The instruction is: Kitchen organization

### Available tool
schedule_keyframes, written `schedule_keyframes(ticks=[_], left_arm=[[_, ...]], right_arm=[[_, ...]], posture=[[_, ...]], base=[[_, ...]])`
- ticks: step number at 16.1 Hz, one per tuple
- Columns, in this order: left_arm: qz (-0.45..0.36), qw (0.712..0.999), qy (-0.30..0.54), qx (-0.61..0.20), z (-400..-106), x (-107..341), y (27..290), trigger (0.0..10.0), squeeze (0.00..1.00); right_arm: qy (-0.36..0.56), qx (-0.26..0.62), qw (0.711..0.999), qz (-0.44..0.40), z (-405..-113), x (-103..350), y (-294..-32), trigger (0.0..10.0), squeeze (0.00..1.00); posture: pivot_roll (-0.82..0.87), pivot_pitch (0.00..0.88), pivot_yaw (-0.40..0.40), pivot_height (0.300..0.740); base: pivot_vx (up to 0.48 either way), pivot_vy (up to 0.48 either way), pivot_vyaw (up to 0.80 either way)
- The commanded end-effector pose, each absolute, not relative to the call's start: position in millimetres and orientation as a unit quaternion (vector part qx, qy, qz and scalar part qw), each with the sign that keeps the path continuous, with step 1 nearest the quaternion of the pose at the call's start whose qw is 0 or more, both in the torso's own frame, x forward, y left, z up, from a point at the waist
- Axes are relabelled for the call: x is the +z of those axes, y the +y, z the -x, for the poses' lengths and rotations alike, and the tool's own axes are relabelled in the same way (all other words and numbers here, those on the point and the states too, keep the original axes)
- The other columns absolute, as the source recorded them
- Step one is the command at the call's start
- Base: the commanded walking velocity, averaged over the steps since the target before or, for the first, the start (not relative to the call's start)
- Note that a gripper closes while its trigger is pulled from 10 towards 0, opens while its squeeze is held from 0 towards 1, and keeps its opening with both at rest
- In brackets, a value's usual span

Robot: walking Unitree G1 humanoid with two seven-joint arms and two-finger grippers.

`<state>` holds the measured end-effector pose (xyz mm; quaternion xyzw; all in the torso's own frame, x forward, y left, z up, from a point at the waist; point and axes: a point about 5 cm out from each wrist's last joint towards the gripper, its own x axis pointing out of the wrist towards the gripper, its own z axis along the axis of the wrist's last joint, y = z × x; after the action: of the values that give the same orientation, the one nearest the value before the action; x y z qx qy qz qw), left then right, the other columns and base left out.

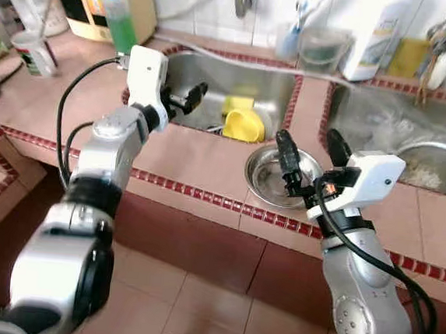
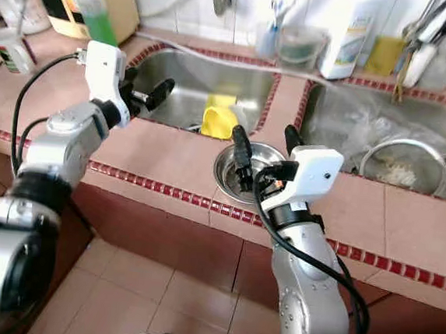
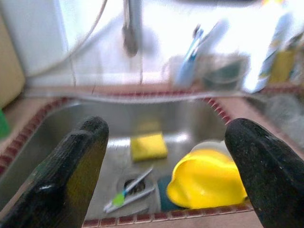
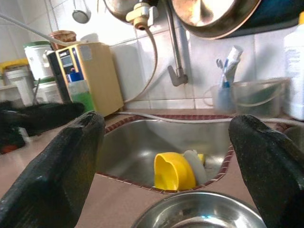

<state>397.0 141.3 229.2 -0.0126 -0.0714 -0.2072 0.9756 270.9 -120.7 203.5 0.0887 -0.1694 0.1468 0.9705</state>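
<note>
Head views: steel bowl [image 1: 273, 174] sits on the tiled counter just beside the sink [image 1: 215, 80]; right gripper [image 1: 312, 153] hovers over its rim, fingers spread, empty. Left wrist view: left gripper [image 3: 166, 166], spread, above the sink's yellow cup [image 3: 206, 178]. Right wrist view: bowl looks light, rigid, slick; pinch the rim.

Both silver arms reach forward, elbows bent. Left hand [image 1: 183, 101] extended, fingers spread wide, empty. Right hand [image 1: 312, 153] raised beside it, fingers likewise parted, holding nothing.
</note>
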Motion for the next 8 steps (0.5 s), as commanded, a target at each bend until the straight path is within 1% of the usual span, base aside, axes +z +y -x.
schedule_keyframes(ticks=[1, 3, 4, 5, 6, 8], left_arm=[[0.009, 0.974, -0.083, -0.211, -394, 231, 142, 10.0, 0.0], [0.011, 0.973, -0.088, -0.213, -380, 212, 135, 10.0, 0.0], [0.007, 0.972, -0.092, -0.216, -376, 210, 133, 10.0, 0.0], [0.001, 0.97, -0.101, -0.222, -363, 202, 126, 10.0, 0.0], [0.001, 0.968, -0.105, -0.227, -357, 199, 122, 10.0, 0.0], [0.013, 0.96, -0.109, -0.259, -340, 190, 113, 10.0, 0.0]], right_arm=[[-0.169, 0.138, 0.972, -0.085, -272, 202, -122, 10.0, 0.0], [-0.161, 0.121, 0.977, -0.071, -277, 196, -125, 10.0, 0.0], [-0.159, 0.117, 0.978, -0.069, -278, 195, -126, 10.0, 0.0], [-0.155, 0.104, 0.98, -0.061, -280, 191, -129, 10.0, 0.0], [-0.153, 0.097, 0.982, -0.056, -281, 190, -131, 10.0, 0.0], [-0.147, 0.071, 0.986, -0.043, -282, 184, -137, 10.0, 0.0]], posture=[[-0.15, 0.03, 0.085, 0.74], [-0.15, 0.007, 0.068, 0.74], [-0.15, 0.007, 0.067, 0.74], [-0.15, 0.0, 0.064, 0.74], [-0.15, 0.0, 0.064, 0.74], [-0.15, 0.0, 0.062, 0.74]], base=[[0.0, 0.0, 0.0], [0.0, 0.0, 0.0], [0.0, 0.0, 0.0], [0.0, 0.0, 0.0], [0.0, 0.0, 0.0], [0.0, 0.0, 0.0]])
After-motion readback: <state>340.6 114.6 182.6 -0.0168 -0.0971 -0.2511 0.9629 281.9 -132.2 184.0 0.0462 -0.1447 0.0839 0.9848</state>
